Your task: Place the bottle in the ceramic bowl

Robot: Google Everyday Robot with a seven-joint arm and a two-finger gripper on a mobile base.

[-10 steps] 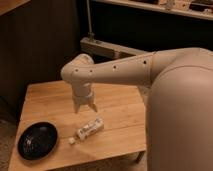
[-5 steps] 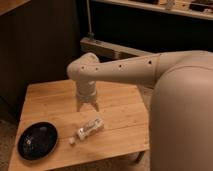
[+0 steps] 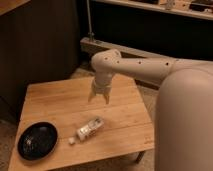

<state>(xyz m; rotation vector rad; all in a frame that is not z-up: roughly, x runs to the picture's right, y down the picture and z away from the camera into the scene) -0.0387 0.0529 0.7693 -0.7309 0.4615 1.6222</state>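
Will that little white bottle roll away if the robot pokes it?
Probably: the bottle lies on its side and looks round, so a nudge may roll it. Small, so likely light. The open gripper hangs above the table beyond it.

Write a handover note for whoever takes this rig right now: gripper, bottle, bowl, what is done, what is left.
Gripper: open and empty, hanging over the middle of the wooden table, above and behind the bottle, not touching it.
Bottle: lying on its side near the table's front edge, apart from the bowl. A small white bit lies by its end nearer the bowl; cannot tell what it is.
Ceramic bowl: at the table's front corner on the left of the view, no bottle in it.
Done: nothing yet.
Left: lower onto the bottle, grasp it, carry it to the bowl, release.
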